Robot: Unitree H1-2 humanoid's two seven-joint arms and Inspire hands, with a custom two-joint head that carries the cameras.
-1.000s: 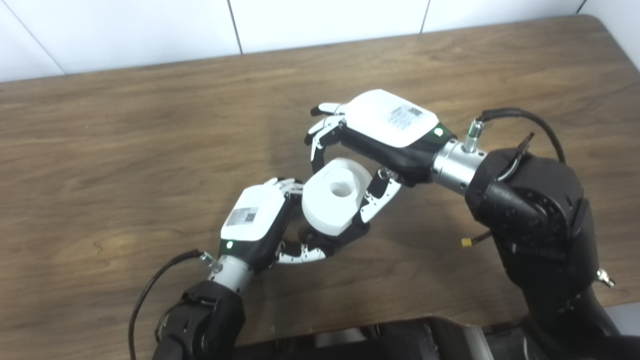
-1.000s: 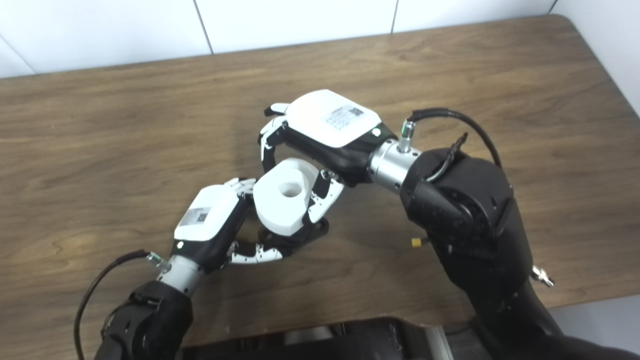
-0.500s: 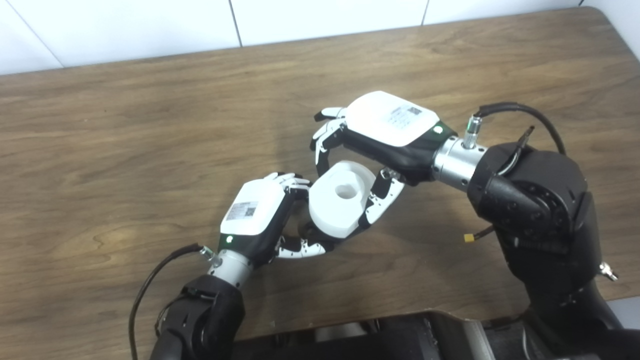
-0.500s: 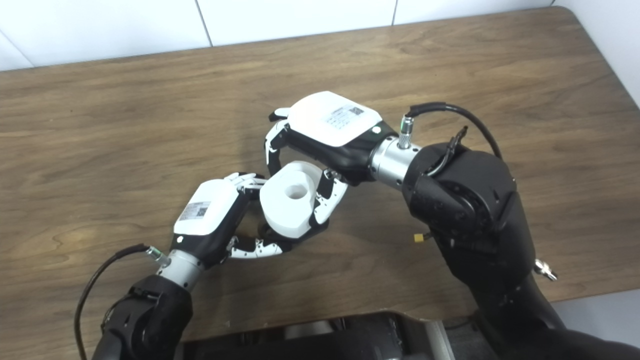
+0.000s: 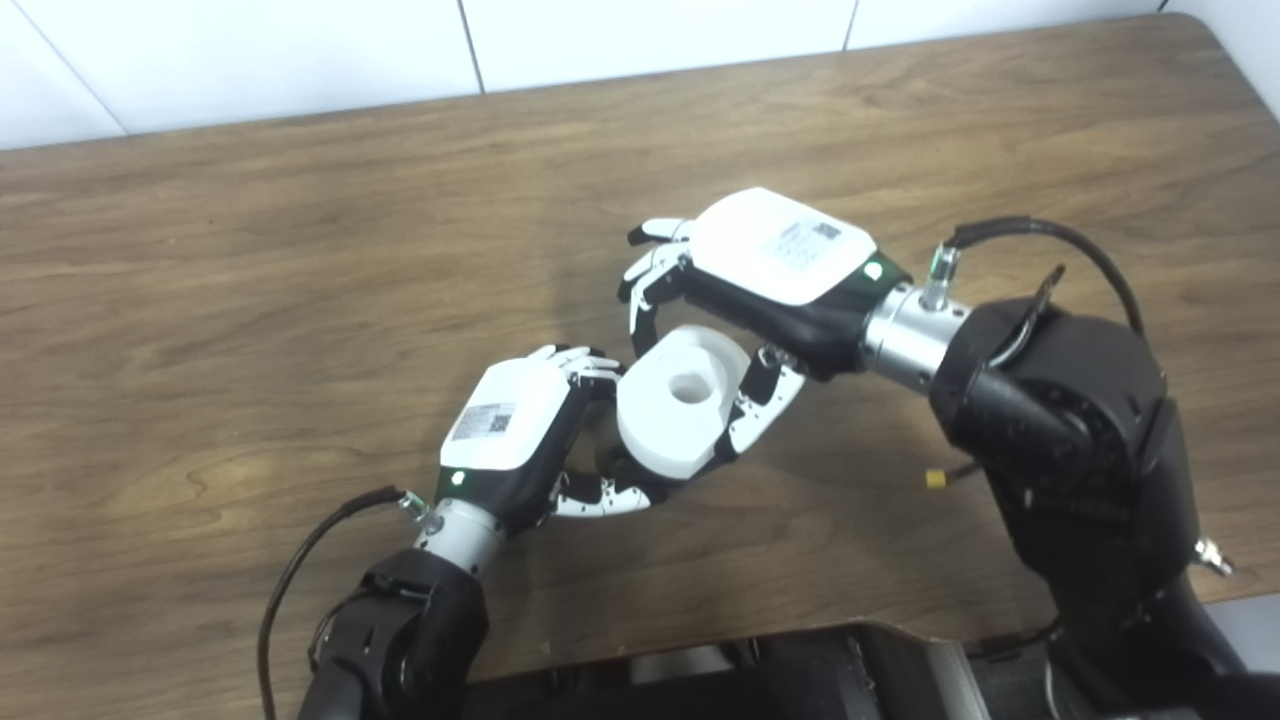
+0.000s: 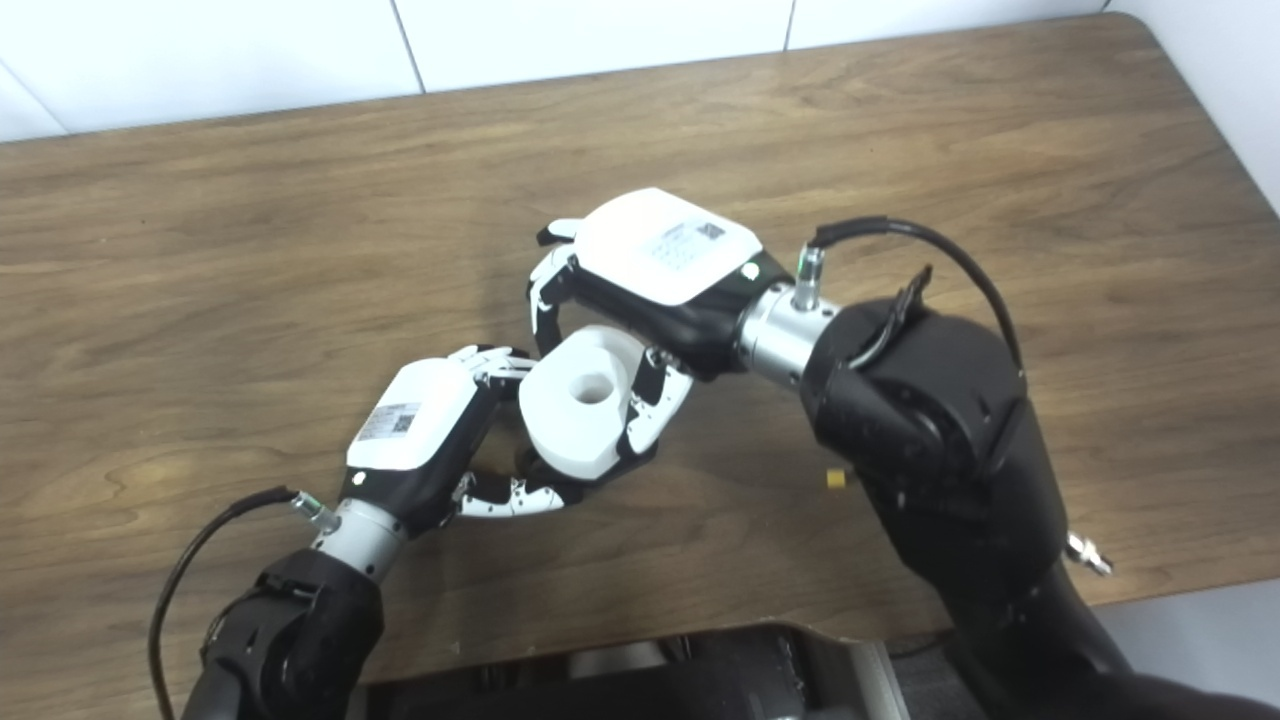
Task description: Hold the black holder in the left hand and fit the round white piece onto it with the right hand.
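Observation:
The round white piece (image 5: 680,400), thick with a hole in its middle, is tilted above the table between my two hands. My right hand (image 5: 770,260) is shut on it, fingers (image 5: 640,300) curled over its far side and the thumb on its near right side. Under the white piece only a dark sliver of the black holder (image 5: 612,462) shows; the rest is hidden. My left hand (image 6: 415,430) is shut on the holder from the left, its thumb lying beneath. The white piece sits against the holder; I cannot tell how far it is seated.
The brown wooden table (image 5: 250,250) carries nothing else in view. A white tiled wall (image 5: 650,30) runs behind it. The table's right edge (image 6: 1230,150) and front edge are near my right arm. My dark torso (image 5: 800,680) fills the bottom middle.
The camera shifted a little early on. My right hand has sunk slightly and pressed the white piece a touch lower toward the left hand. The left hand has barely moved.

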